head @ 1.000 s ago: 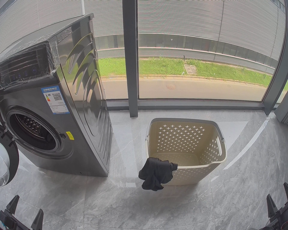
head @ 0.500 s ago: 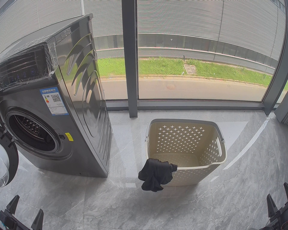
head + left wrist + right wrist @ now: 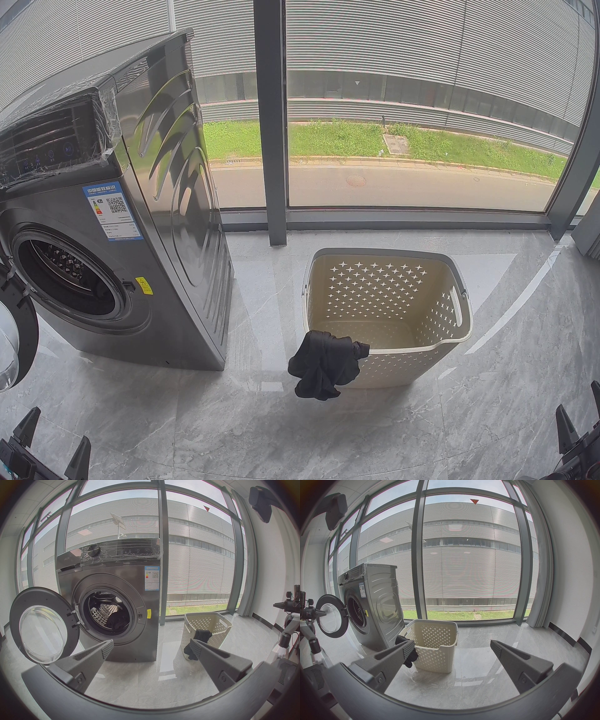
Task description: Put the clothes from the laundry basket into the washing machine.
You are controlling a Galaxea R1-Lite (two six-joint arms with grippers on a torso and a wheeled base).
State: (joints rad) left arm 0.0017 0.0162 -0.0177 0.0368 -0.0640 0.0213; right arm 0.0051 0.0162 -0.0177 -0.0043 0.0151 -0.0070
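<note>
I find the left gripper [image 3: 150, 643] and right gripper [image 3: 451, 644] both spread wide, empty and well short of the laundry basket [image 3: 459, 300], whose near rim carries the draped black garment [image 3: 325, 364]; a shallow pinch could drop it on the floor [image 3: 250, 431] or drag the basket.

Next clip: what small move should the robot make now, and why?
Probably reach the left gripper toward the black garment, which hangs over the laundry basket's near rim, on the washing machine's side. That gripper and the right gripper are open and empty, and the machine's door stands open.
</note>
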